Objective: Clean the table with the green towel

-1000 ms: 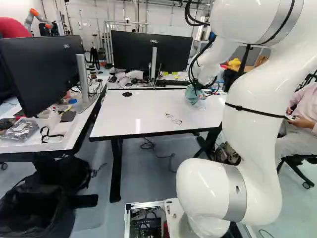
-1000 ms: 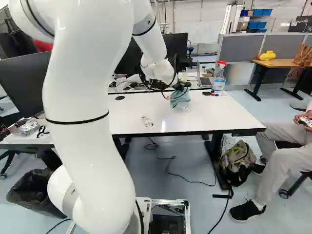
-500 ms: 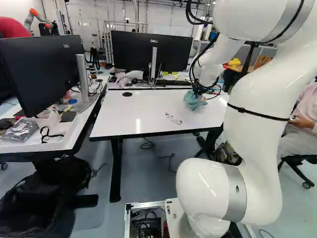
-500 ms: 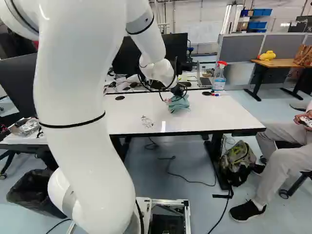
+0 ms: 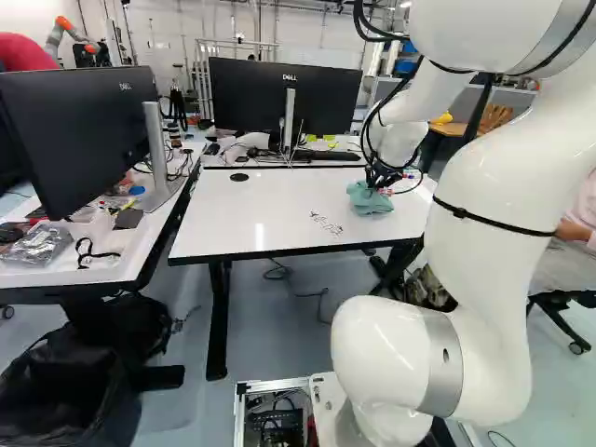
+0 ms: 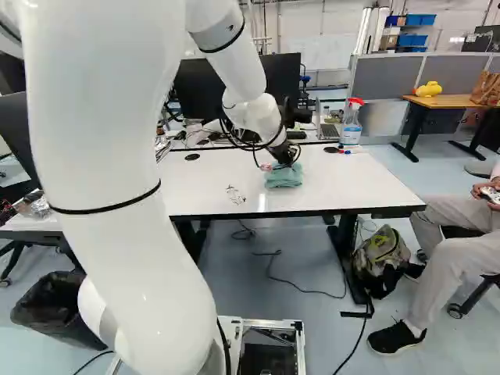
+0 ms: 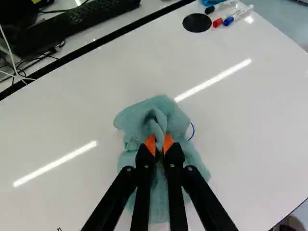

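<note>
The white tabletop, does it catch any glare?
Wrist view: two bright streaks on the tabletop, one either side of the green towel, and a small glint beside the blue marker; left and right base views: a pale patch near its front edge.

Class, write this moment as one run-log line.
end effector: shut on green towel | towel: on white table | black scribble: not wiped off

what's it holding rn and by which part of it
The towel: the end effector pinches a raised fold near its middle.
</note>
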You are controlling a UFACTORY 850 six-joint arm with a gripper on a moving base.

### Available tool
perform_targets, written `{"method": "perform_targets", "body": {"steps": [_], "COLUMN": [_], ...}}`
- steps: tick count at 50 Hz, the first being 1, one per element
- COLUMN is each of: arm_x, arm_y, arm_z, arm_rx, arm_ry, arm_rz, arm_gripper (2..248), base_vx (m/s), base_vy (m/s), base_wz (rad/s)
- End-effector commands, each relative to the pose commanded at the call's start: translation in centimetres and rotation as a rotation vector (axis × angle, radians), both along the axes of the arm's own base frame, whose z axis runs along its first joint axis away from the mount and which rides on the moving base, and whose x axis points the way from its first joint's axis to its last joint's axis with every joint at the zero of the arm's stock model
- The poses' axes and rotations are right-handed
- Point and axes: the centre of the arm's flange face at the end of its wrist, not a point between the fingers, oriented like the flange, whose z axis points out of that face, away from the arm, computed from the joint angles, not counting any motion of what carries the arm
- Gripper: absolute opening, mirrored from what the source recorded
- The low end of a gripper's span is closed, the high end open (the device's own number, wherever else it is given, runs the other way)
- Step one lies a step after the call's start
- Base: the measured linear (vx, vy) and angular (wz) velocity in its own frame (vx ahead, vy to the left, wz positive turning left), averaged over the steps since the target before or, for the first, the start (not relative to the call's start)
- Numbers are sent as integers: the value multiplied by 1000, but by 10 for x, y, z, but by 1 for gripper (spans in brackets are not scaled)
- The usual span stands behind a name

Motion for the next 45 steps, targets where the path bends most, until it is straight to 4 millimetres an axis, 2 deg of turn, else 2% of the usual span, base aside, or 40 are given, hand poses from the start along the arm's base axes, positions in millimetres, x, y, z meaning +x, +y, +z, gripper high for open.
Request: {"method": "perform_targets", "body": {"steps": [45], "arm_x": [1], "arm_y": [-47], "arm_z": [-3], "arm_rx": [25], "arm_ry": [30], "arm_rz": [-83], "arm_gripper": [38], "base_vx": [0], "base_vy": [0], "base_wz": [0]}}
